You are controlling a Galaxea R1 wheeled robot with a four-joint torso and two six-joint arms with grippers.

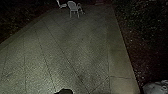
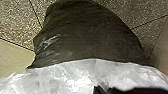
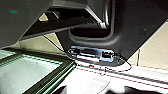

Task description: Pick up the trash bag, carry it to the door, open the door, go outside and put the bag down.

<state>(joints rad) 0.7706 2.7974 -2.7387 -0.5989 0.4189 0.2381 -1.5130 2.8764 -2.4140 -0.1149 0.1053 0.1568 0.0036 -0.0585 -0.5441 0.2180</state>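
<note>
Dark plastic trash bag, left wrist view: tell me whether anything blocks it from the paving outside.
Nothing visible stands between the dark bag and the speckled paving seen around it, though its underside is hidden. The white chairs stand at the paving's far end.

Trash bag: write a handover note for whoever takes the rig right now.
Left gripper: cannot tell whether it is open or shut, or holding the bag.
Right gripper: cannot tell whether it is open or shut.
Trash bag: dark, close before the left wrist camera, over the paving; pale plastic overlaps it in that view. Whether it hangs or rests is unclear.
Done: the robot looks to be outside, facing the yard, with the bag.
Left: the put-down, unless the bag is already down; these pictures don't settle it.
</note>
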